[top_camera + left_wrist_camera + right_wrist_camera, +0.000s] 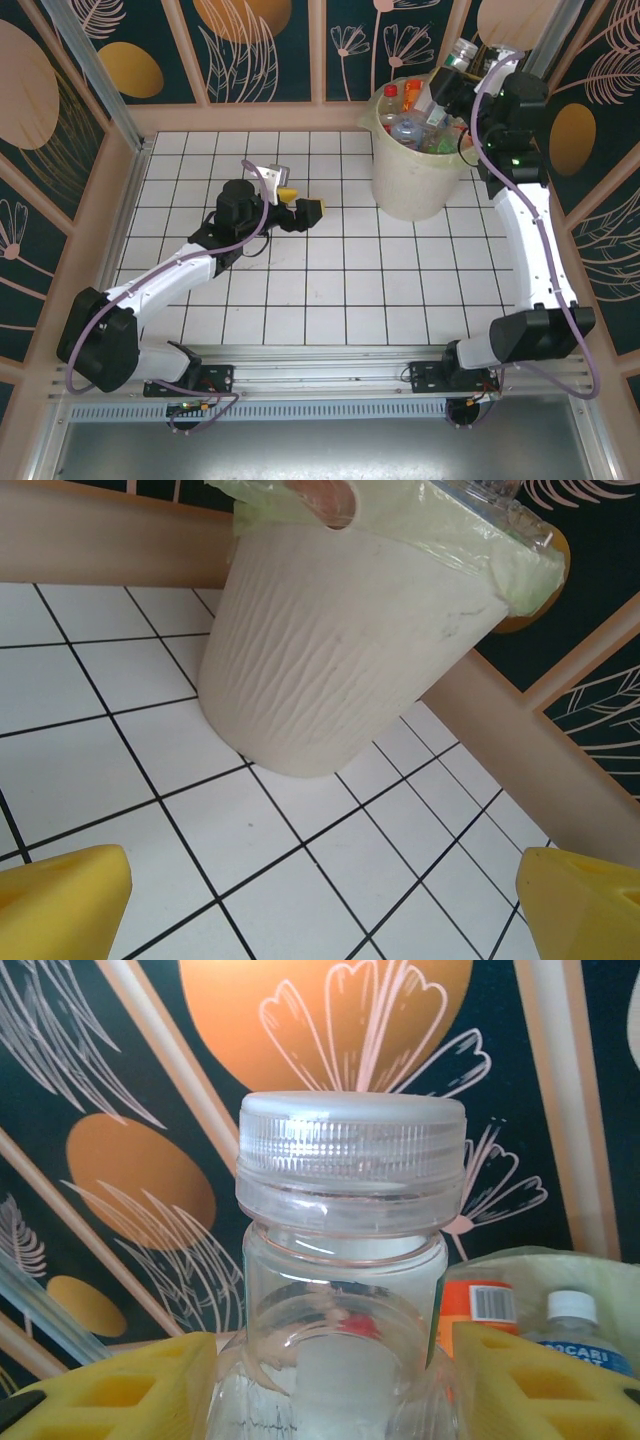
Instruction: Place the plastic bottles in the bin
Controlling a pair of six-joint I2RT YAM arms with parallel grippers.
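My right gripper (452,74) is shut on a clear plastic bottle (463,51) with a white cap, held up over the far rim of the bin (415,190). In the right wrist view this bottle (350,1220) stands between the yellow fingers (120,1390), cap up. The cream-white bin holds several bottles (405,112) with red, orange and blue labels; an orange-labelled one (478,1305) and a white-capped one (575,1335) lie below. My left gripper (303,200) hovers well above the tiles left of the bin, open and holding nothing. Its wrist view has the bin (340,650) straight ahead, beyond the fingertips (70,900).
The bin is lined with a pale yellow-green bag (480,550) and stands in the far right corner by the wooden wall rail (110,540). White tiled tabletop (330,290) spreads between the arms and the bin.
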